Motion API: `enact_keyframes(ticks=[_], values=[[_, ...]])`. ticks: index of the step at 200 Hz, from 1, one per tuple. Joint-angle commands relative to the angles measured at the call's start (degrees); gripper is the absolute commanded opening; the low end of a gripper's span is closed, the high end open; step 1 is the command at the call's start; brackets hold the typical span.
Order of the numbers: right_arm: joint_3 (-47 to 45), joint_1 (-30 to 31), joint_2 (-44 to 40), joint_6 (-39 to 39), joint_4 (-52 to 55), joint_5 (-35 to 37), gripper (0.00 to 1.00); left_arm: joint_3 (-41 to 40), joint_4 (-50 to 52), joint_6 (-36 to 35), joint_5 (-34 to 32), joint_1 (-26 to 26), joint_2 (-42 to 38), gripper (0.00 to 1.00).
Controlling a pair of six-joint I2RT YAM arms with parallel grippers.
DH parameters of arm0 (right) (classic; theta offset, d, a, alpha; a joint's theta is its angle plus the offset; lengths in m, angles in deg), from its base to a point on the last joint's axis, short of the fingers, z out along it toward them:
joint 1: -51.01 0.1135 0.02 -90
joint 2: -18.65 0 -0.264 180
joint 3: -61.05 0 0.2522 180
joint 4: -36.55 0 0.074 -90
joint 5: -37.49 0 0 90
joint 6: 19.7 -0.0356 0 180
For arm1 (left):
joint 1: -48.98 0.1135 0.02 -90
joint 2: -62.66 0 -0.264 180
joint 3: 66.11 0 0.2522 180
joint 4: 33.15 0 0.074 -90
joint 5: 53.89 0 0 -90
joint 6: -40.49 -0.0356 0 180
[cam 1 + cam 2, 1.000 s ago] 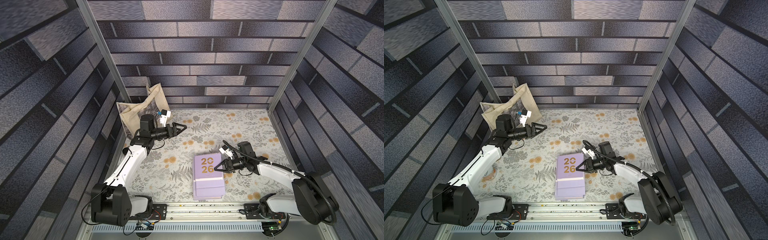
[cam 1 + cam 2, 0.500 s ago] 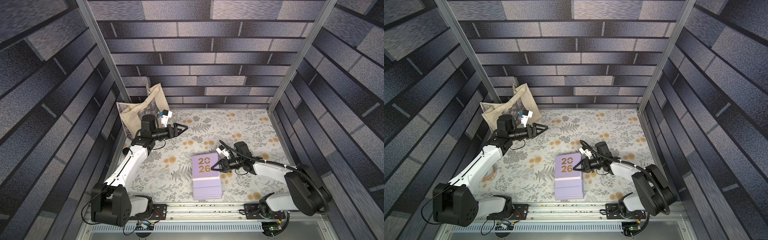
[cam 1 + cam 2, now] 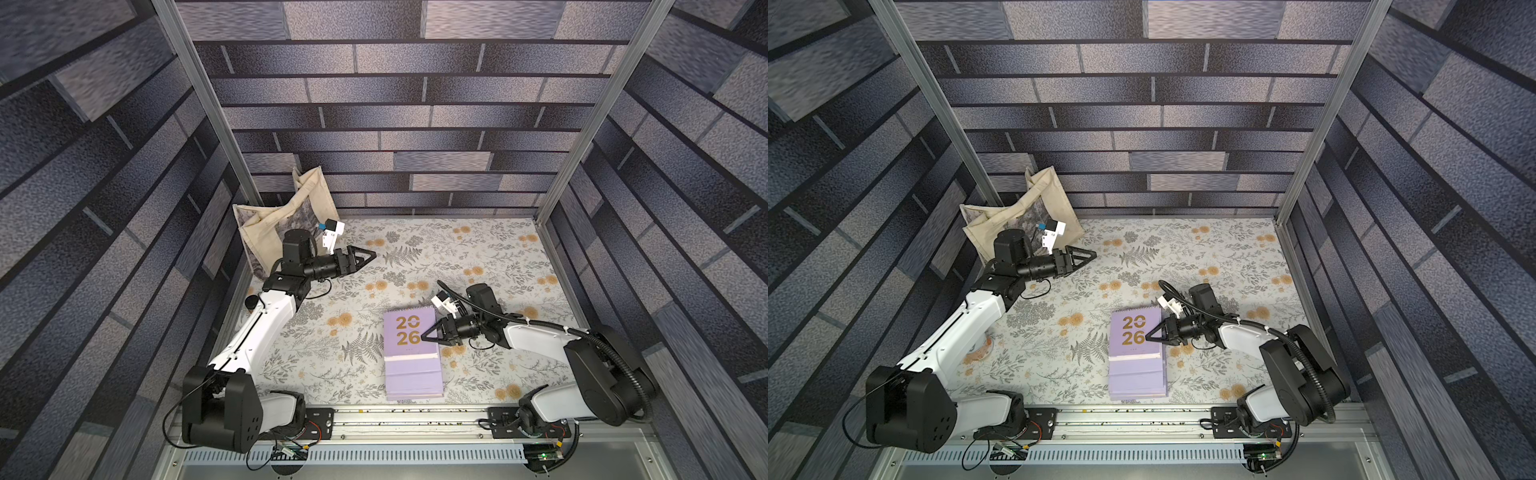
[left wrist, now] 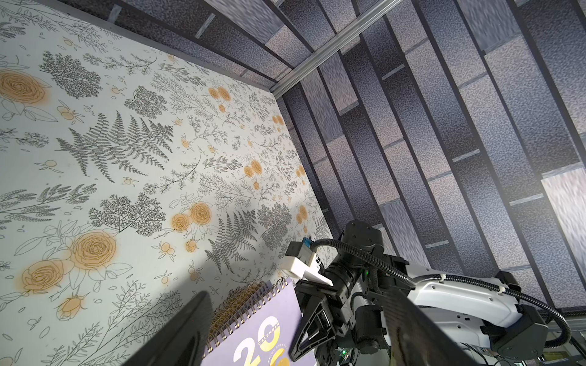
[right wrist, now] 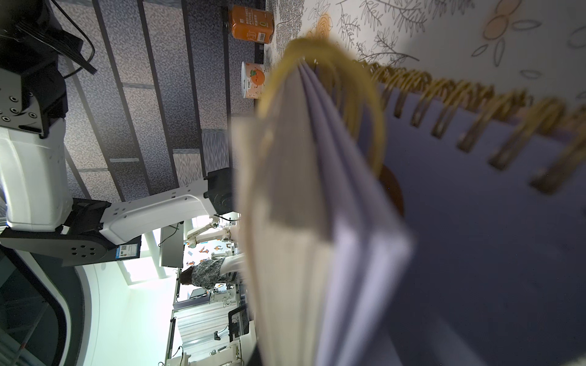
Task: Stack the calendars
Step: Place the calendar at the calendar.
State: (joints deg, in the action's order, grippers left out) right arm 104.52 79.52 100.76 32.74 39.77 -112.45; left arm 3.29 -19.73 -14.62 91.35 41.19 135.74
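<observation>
Spreading under everything, the floral worktop (image 3: 478,249) carries a cream tote bag (image 3: 266,224) slumped in the far corner on the left arm's side. It also carries a pile of calendars (image 3: 413,374), which lies flat near the front rail, roughly midway between the two arm bases. On that pile lies the top calendar (image 3: 409,332), lavender with gold "20 26". It sits nearly in line with the pile, and the calendars' longer backing shows in front of its cover. The step in hand looks like setting this one down. The right pincer (image 3: 424,337) reaches in from the side with its tip over the calendar's right edge, beside the "26" (whether it is clamped on that edge or has let go, I cannot tell). The left pincer (image 3: 370,255) hovers released and empty near the tote bag, well apart from the pile. Next, the right arm probably needs a clean release and a sideways retreat that does not drag the cover. A slight nudge could then bring the gold spiral binding (image 4: 241,304) fully into line with those beneath.
</observation>
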Motion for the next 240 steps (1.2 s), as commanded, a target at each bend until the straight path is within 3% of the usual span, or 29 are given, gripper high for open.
enact_keyframes(ticks=[1, 39, 240], values=[[0.35, 0.45, 0.43, 1.22, 2.27, 2.65, 0.24, -0.97, -1.24, 0.26, 0.74, -0.21, -0.04, 0.88], [2.47, 0.41, -0.30, 5.04, 10.35, 4.74, 0.33, -1.33, -1.71, 0.31, 1.07, -0.38, -0.13, 0.88], [13.46, 0.40, -3.64, 14.18, 41.21, 22.41, 0.35, -2.02, -3.59, 0.66, 1.28, -0.55, 0.40, 0.89]])
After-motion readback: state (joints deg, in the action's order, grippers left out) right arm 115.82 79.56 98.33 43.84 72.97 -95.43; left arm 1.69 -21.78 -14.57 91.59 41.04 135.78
